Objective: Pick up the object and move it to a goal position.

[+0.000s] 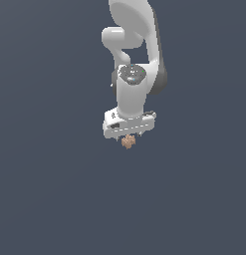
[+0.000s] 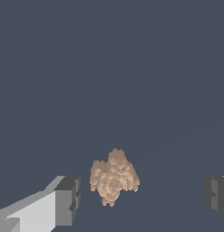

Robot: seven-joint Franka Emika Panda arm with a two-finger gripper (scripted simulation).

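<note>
The object (image 2: 114, 177), a tiny lumpy blob of tan to pinkish brown with a bumpy, knobbly surface, is seen lying on a plain dark grey-blue floor (image 1: 50, 199) whose edges and corners fall outside both views, so no place along them can be given. In the wrist view the object is found between the two dark finger pads (image 2: 68, 199), nearer to one of them and touching neither; clear gaps are shown on both sides. The gripper (image 1: 127, 137) is held spread apart, directly above the object, with nothing clamped. From the exterior view the object is seen just below the white hand, much smaller than it. The object is judged to be light, given its size, and probably stiff, though this cannot be confirmed. Its irregular bumps are thought likely to give the pads some purchase, yet a crooked seating and a roll or twist may be caused by them. Hold is best taken across its widest middle part, with the pads centred on it first. No goal marker is shown.
</note>
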